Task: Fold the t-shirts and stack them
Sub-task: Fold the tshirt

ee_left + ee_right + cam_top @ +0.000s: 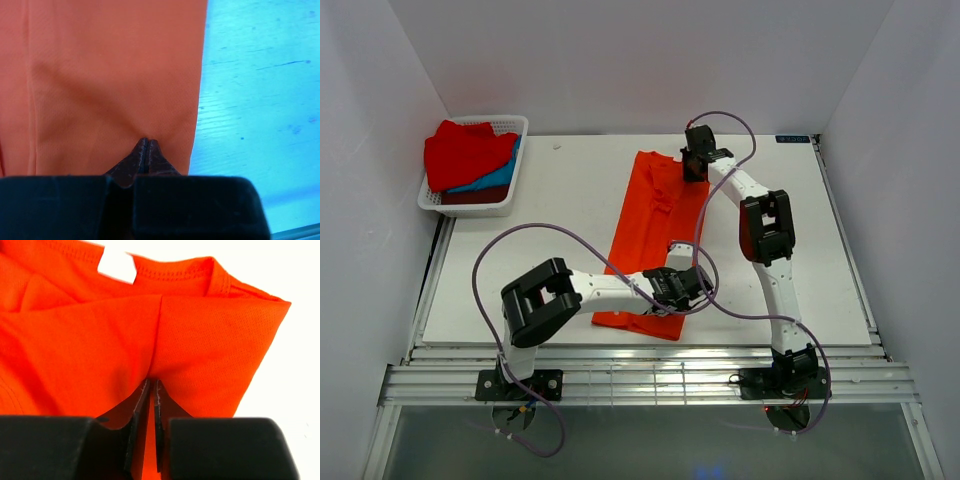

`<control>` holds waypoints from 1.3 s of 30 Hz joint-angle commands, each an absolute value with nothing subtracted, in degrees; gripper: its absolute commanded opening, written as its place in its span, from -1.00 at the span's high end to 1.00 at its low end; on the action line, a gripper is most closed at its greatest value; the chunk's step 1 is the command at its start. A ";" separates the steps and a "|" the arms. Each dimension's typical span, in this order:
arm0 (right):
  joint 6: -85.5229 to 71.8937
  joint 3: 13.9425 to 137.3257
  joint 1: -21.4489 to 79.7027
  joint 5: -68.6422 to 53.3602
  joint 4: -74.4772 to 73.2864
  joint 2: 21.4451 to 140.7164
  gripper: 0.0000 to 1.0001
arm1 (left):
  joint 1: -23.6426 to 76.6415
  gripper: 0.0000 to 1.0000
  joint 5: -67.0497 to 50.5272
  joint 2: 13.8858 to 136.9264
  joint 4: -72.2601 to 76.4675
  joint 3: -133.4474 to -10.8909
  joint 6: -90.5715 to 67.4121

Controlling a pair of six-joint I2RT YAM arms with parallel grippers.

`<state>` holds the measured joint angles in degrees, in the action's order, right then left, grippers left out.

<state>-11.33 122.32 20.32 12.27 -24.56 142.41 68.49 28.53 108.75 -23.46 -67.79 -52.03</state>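
shirt: the orange t-shirt [650, 225] lies as a long narrow strip on the tabletop [540, 240], collar [175, 274] at the far end.
left gripper [146, 142]: pinched tight on cloth by the hem's [638, 325] right edge.
right gripper [152, 384]: nipped narrow on a fold below the collar.
step, i'd say: lengthwise fold is laid down; open both pinches and let go of the cloth.
cloth: thin, fine-knit, limp; stitched collar, white label [117, 265].
other shirts [468, 152]: heaped in the white basket [472, 206], far left.

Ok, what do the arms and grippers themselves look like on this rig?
The left arm and right arm are white links with blocky black joint housings. A thin purple cable loops off each. The left gripper and right gripper have black bodies and dark brown wedge-shaped fingers.
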 commanded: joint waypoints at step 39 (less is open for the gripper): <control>-39.10 40.17 53.69 21.18 -22.41 67.76 -0.08 | 68.47 -0.14 44.91 65.13 -22.94 -32.70 -60.64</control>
<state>-30.83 40.23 50.96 17.74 -21.71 70.22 68.58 45.43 68.20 -22.31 -33.69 -56.47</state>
